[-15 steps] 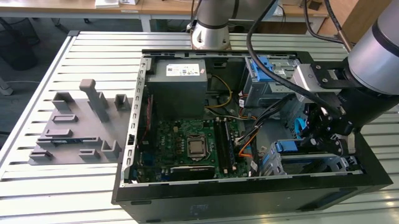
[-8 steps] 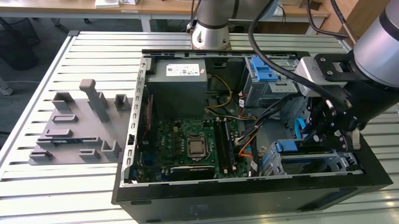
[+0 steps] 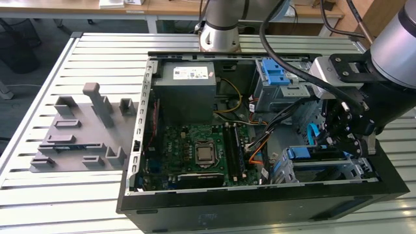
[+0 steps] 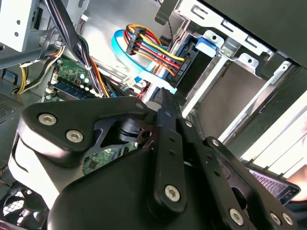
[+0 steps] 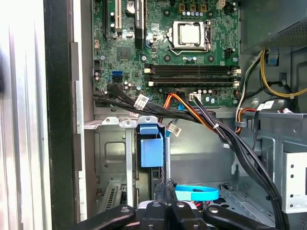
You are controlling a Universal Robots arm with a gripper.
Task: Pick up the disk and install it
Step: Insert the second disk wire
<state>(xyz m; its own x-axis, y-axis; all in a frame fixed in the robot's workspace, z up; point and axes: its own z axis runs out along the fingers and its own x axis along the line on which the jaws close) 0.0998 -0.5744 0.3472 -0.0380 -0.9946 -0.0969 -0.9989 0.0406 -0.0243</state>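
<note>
— So, what's on your count?

— You have one arm (image 3: 396,48) and one gripper (image 3: 343,139), reaching down into one open case (image 3: 260,195) on the bench (image 3: 65,195). Inside you can see one board (image 3: 170,146) with one bare socket (image 3: 205,152), one power supply (image 3: 188,90) and one perforated cage (image 3: 286,90) with a blue latch. Beside the case, on the exterior view's left, sits one grey fixture (image 3: 78,136).

— And the disk?

— You have one disk (image 5: 151,151). Its blue frame stands in the bay (image 3: 354,170) at the case corner nearest the gripper. In the first wrist view it sits just beyond the gripper, in line with it.

— Are the jaws gripping anything?

— You can't tell from these views, but the jaws are almost closed. The linkage hides their tips.

— What's in your way?

— One blue ribbon (image 5: 194,194) loops just beside the gripper. One thick bundle of black cables (image 5: 240,148) runs from the board past the bay. One set of red, yellow and orange wires (image 4: 153,48) plugs in at the blue frame's end, in the second wrist view. The bay's metal rails close in on both sides of the disk.
</note>
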